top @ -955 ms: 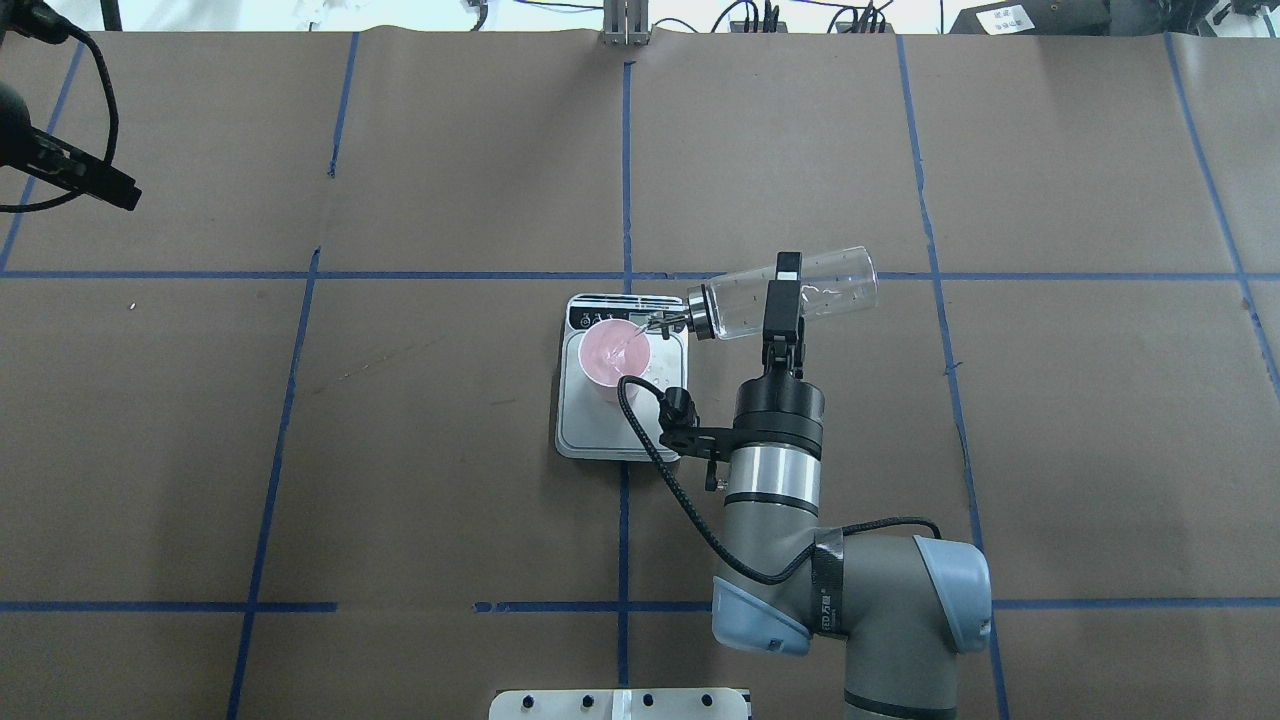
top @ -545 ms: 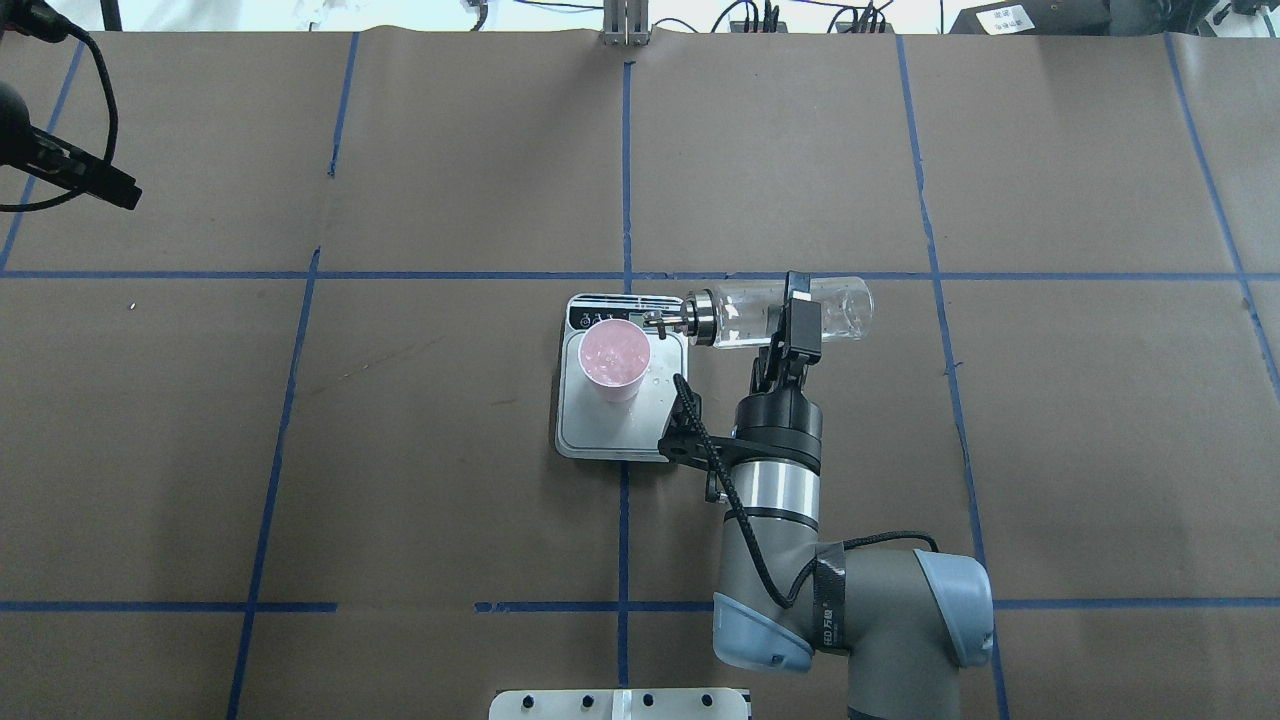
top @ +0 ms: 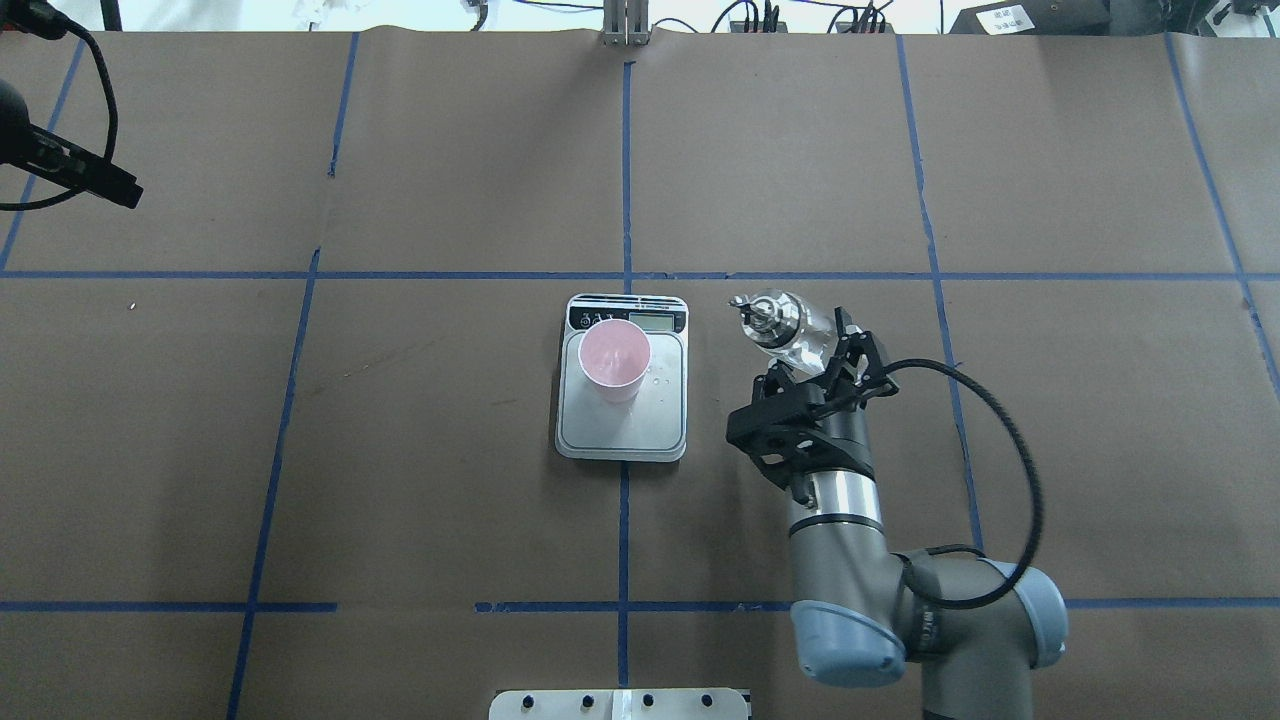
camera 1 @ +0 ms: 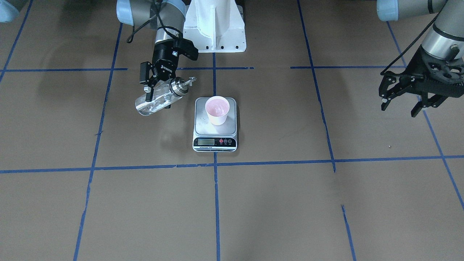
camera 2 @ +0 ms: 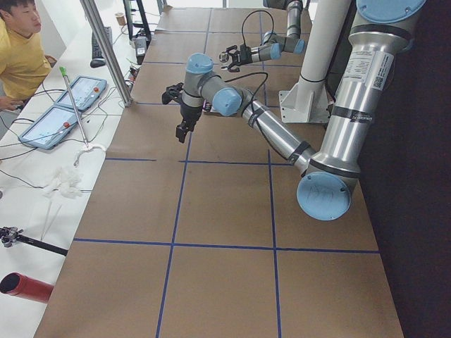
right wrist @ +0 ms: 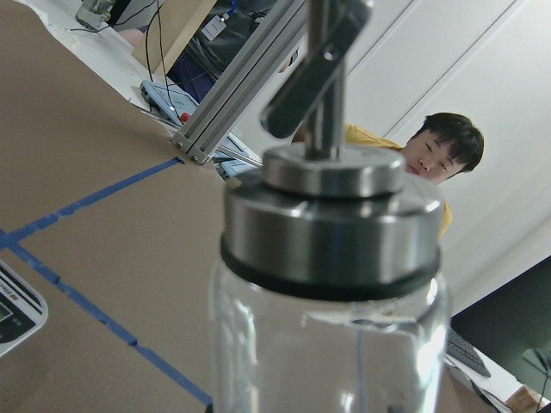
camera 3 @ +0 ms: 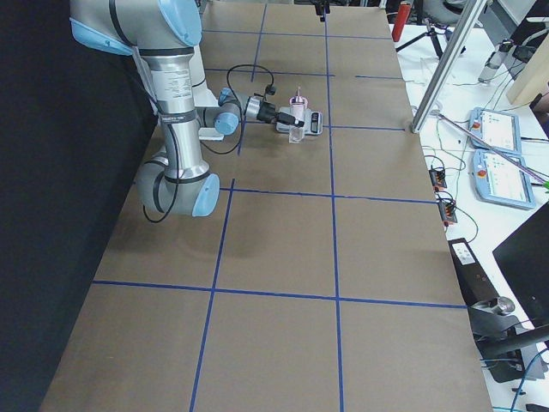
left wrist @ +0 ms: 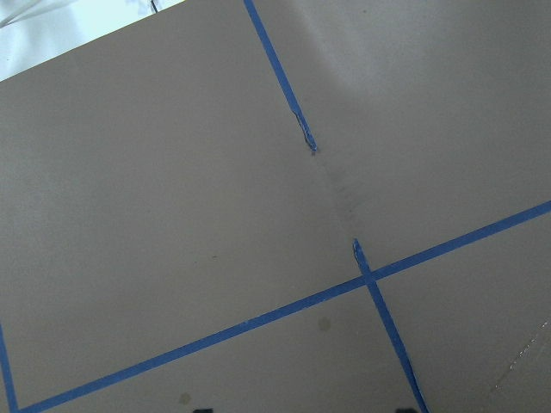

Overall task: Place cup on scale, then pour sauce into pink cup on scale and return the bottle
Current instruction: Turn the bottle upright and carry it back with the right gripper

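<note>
Right, return step judged in hand: clear glass bottle with silver pourer cap (top: pixel 792 326) is clamped by right gripper (camera 1: pixel 155 92), tilted, spout up, beside flat silver-grey kitchen scale (top: pixel 620 432); pale pink paper cup (top: pixel 614 360) is seated on its plate. Bottle should be righted and lowered clear of scale before release. Left gripper (camera 1: pixel 398 107) is held wide open, empty. Table (top: pixel 400 480) is papered brown, blue-taped; yellow-shirted operator (camera 2: pixel 20 60) is seated alongside.
</note>
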